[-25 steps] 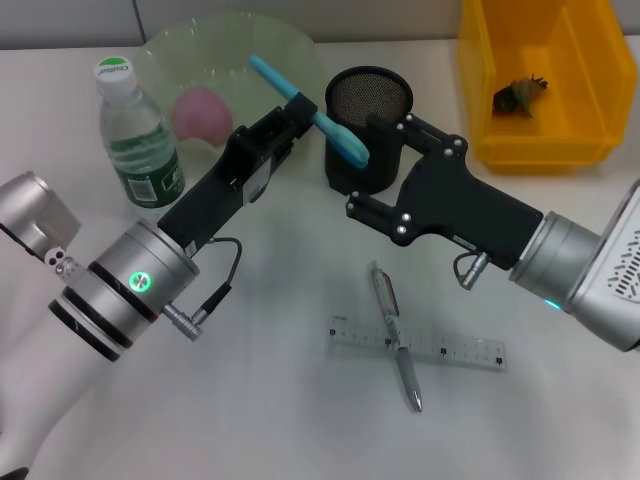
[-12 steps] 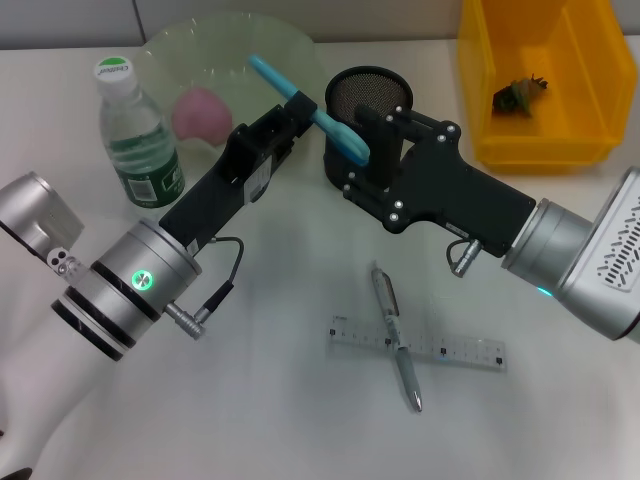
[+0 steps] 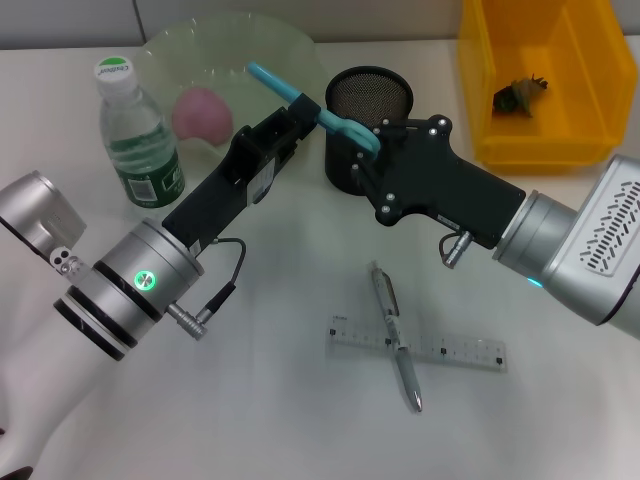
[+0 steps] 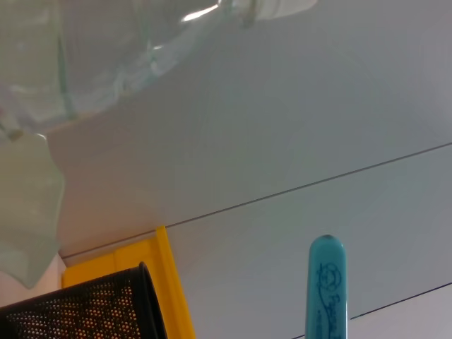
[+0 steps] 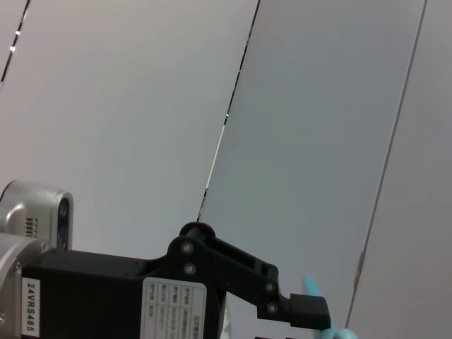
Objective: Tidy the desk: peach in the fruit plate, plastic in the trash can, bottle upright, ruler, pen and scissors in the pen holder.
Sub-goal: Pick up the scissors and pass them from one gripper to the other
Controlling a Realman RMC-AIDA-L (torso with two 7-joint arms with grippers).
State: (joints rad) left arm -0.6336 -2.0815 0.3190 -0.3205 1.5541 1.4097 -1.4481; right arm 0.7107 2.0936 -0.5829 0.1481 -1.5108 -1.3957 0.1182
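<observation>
Head view, scissors: the left gripper (image 3: 300, 108) has its jaws closed on blue-handled scissors (image 3: 318, 110), held aslant just beside the rim of the black mesh pen holder (image 3: 368, 125), handle end pointing toward the holder mouth.
Head view, right gripper (image 3: 372, 150): it sits against the front of the pen holder, right at the scissors' handle end; its jaws are closing on it.
Head view, other things: peach (image 3: 202, 113) lies in the glass fruit plate (image 3: 300, 50); bottle (image 3: 137, 135) stands upright; plastic scrap (image 3: 518, 95) is in the yellow trash can (image 3: 480, 120); pen (image 3: 395, 335) lies across the ruler (image 3: 416, 344) on the counter (image 3: 280, 400).
Left wrist view: the straight blue end of the scissors rises beside the mesh holder wall (image 4: 92, 311), with the yellow bin edge behind.
Right wrist view: only the left arm's black gripper body (image 5: 233, 282) and a sliver of blue shows.
Doing it well: likely the scissors are about to pass to the right gripper. After that, bring the tip fully over the opening, tilt steeper, and lower before letting go, so the holder is not tipped.
</observation>
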